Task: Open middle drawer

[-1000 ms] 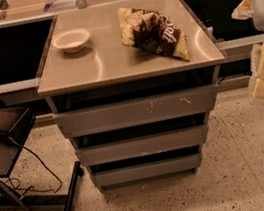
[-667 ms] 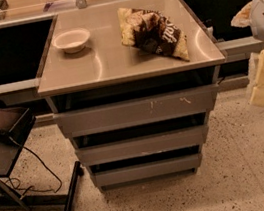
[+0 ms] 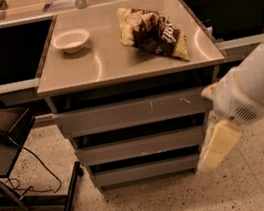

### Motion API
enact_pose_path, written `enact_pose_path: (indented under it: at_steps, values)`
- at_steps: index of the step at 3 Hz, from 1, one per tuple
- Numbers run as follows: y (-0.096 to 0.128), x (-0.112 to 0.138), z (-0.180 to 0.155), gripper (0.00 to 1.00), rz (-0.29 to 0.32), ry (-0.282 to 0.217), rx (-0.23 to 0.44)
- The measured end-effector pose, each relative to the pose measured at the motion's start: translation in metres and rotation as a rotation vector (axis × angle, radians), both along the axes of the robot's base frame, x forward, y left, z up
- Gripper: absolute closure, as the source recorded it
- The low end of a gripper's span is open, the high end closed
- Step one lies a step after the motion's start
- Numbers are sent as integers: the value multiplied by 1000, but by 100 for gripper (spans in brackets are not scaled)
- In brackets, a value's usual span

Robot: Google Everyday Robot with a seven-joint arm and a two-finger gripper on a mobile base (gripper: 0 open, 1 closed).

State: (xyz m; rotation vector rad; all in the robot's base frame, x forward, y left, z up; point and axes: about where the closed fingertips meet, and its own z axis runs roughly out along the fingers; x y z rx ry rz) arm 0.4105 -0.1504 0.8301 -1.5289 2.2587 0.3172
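Note:
The middle drawer (image 3: 141, 145) is the wide, plain grey front between the larger scratched front (image 3: 133, 112) above and the short bottom front (image 3: 146, 170). It sits flush with the other two, closed. My gripper (image 3: 215, 147) hangs at the end of the white arm (image 3: 255, 85), which comes in from the right. It is at the cabinet's front right corner, at about the height of the cabinet top, and covers the right ends of the middle and bottom fronts from view. It holds nothing that I can see.
On the cabinet top (image 3: 104, 64) lie a white bowl (image 3: 71, 39) at the back left and a brown chip bag (image 3: 154, 32) at the back right. A dark chair (image 3: 0, 136) with cables stands at the left. Speckled floor lies in front.
The arm and gripper have swung left and down from the far right edge to the cabinet's front right corner. The drawers have not moved.

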Motion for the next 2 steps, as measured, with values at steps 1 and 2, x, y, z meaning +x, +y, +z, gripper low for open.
enact_pose_path:
  at_steps: [1,2]
  values:
    - [29,-14,-99,0,-53,117,98]
    - [51,-7,-180,0,-89,169,139]
